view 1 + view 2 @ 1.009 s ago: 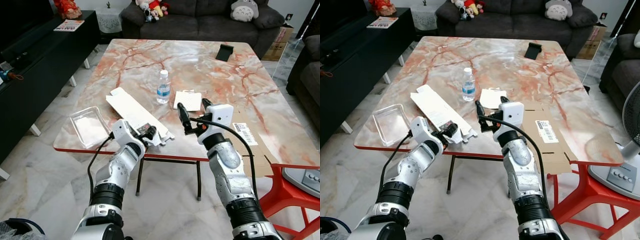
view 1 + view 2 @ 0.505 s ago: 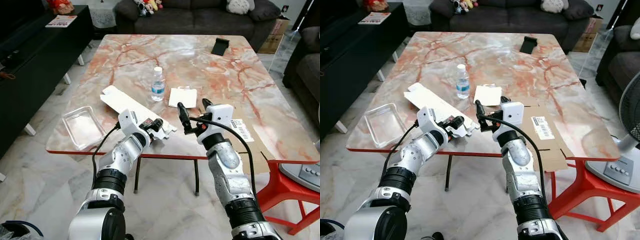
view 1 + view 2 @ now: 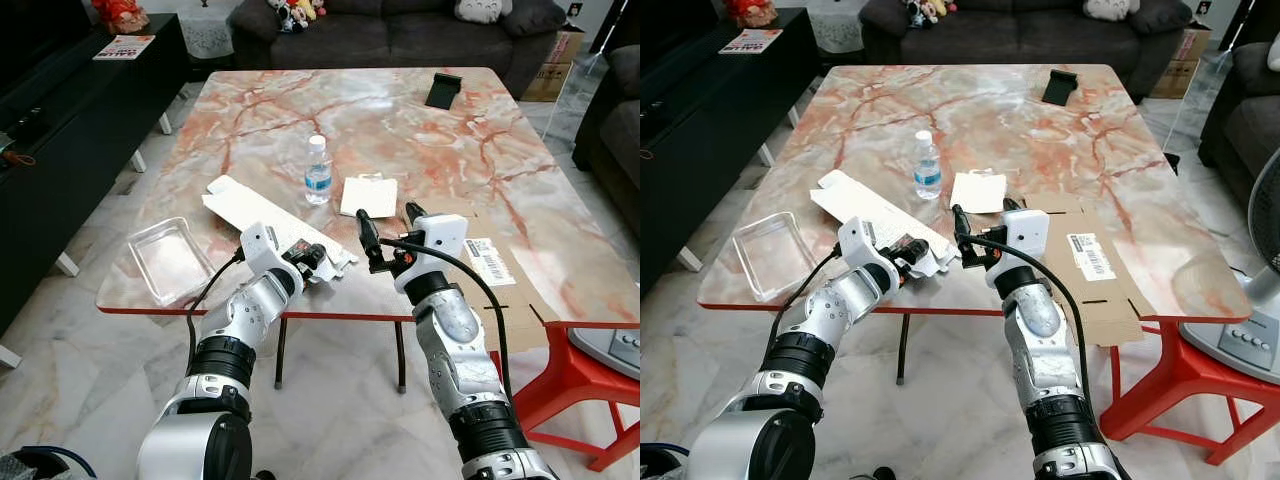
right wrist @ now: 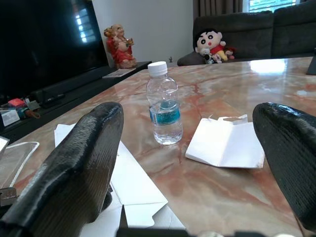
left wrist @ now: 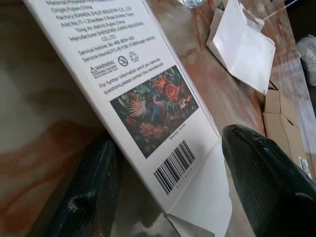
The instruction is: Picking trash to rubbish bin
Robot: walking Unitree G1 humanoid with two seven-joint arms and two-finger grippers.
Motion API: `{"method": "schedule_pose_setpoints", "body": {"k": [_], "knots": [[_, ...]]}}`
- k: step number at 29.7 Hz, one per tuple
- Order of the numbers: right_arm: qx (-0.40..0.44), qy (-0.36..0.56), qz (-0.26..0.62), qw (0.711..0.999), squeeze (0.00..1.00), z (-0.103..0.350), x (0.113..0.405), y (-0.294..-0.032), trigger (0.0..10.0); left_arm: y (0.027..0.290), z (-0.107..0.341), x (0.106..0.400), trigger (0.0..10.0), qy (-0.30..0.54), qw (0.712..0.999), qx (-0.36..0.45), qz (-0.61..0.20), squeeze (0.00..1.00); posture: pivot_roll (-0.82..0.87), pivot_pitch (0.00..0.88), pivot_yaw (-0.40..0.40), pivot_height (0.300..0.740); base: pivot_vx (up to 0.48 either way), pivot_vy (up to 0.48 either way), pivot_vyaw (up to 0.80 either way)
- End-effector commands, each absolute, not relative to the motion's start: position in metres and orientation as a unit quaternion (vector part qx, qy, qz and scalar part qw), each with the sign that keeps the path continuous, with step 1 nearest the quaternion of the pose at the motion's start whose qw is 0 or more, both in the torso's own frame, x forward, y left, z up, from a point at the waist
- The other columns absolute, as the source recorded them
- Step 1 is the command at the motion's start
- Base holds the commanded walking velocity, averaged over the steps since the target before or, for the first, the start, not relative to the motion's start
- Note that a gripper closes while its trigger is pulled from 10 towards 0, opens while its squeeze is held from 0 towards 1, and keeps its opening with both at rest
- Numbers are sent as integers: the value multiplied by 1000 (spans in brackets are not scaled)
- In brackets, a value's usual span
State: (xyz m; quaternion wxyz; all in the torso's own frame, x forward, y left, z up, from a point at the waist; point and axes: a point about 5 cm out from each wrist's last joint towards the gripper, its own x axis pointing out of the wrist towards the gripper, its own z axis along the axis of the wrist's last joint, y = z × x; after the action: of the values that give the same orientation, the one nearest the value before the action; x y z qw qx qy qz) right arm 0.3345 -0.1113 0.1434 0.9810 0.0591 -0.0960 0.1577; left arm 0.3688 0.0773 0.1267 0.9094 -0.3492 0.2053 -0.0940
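The left pincer (image 3: 312, 258) is reaching forward, fingers spread astride the flat box's (image 3: 268, 218) near end, perhaps touching it. The right pincer (image 3: 388, 228) is hovering spread nearby.

marble-top table (image 3: 400, 120), dark sofa (image 3: 400, 25) behind, black tv cabinet (image 3: 70, 110), pale marble floor (image 3: 90, 380).

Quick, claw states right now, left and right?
Left claw: open, fingers straddling the flattened white box, not clamped.
Right claw: open, holding nothing, above the table edge.
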Motion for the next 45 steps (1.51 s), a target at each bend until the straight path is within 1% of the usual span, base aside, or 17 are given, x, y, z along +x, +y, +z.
{"method": "schedule_pose_setpoints", "body": {"k": [1, 11, 24, 28, 30, 31, 32, 33, 34, 35, 36, 37, 39, 40, 41, 42, 45], "knots": [[61, -107, 159, 980, 0, 147, 333, -109, 10000, 59, 125, 365, 0, 212, 904, -356, -104, 0, -206, 42, 52, 740, 0, 0, 0], [60, -103, 156, 981, 0, 146, 334, -112, 10000, 71, 126, 369, 0, 191, 909, -364, -73, 0, -202, 58, 44, 740, 0, 0, 0], [61, -100, 156, 981, 0, 146, 335, -112, 10000, 71, 124, 369, 0, 192, 908, -367, -66, 0, -196, 63, 37, 740, 0, 0, 0], [62, -99, 158, 981, 0, 145, 336, -110, 10000, 75, 123, 370, 0, 192, 909, -364, -58, 0, -192, 65, 35, 740, 0, 0, 0], [64, -99, 160, 980, 0, 146, 337, -109, 10000, 80, 124, 371, 0, 184, 918, -347, -49, 0, -184, 68, 31, 740, 0, 0, 0], [65, -99, 161, 980, 0, 146, 337, -108, 10000, 83, 126, 372, 0, 176, 928, -325, -41, 0, -182, 68, 30, 740, 0, 0, 0], [65, -99, 161, 980, 0, 146, 337, -108, 10000, 84, 126, 372, 0, 175, 930, -321, -39, 0, -182, 68, 30, 740, 0, 0, 0], [65, -99, 162, 980, 0, 147, 337, -107, 10000, 86, 128, 372, 0, 166, 940, -296, -37, 0, -179, 69, 29, 740, 0, 0, 0], [67, -101, 164, 979, 0, 148, 338, -105, 10000, 90, 131, 373, 0, 149, 958, -245, -29, 0, -175, 67, 29, 740, 0, 0, 0], [67, -101, 164, 979, 0, 148, 338, -105, 10000, 93, 134, 374, 0, 138, 967, -213, -23, 0, -175, 67, 29, 740, 0, 0, 0], [70, -105, 165, 978, 0, 150, 338, -103, 10000, 98, 142, 375, 0, 98, 987, -129, -12, 0, -170, 65, 28, 740, 0, 0, 0], [72, -106, 166, 978, 0, 151, 338, -102, 10000, 100, 146, 375, 0, 81, 992, -91, -9, 0, -166, 66, 27, 740, 0, 0, 0], [73, -107, 166, 978, 0, 151, 338, -101, 10000, 102, 149, 374, 0, 66, 996, -58, -6, 0, -165, 67, 26, 740, 0, 0, 0], [73, -111, 168, 977, 0, 153, 338, -100, 10000, 104, 152, 374, 8824, 52, 997, -50, 2, 0, -161, 68, 26, 740, 0, 0, 0], [74, -113, 170, 976, 0, 154, 338, -99, 10000, 105, 154, 373, 8824, 42, 998, -46, 7, 0, -156, 68, 24, 740, 0, 0, 0], [75, -116, 171, 976, 0, 155, 338, -98, 10000, 107, 157, 372, 10000, 25, 999, -28, 13, 0, -150, 69, 23, 740, 0, 0, 0], [82, -129, 171, 973, 0, 162, 339, -95, 10000, 116, 165, 367, 10000, -22, 999, 30, 34, 0, -139, 71, 21, 740, 0, 0, 0]]}}
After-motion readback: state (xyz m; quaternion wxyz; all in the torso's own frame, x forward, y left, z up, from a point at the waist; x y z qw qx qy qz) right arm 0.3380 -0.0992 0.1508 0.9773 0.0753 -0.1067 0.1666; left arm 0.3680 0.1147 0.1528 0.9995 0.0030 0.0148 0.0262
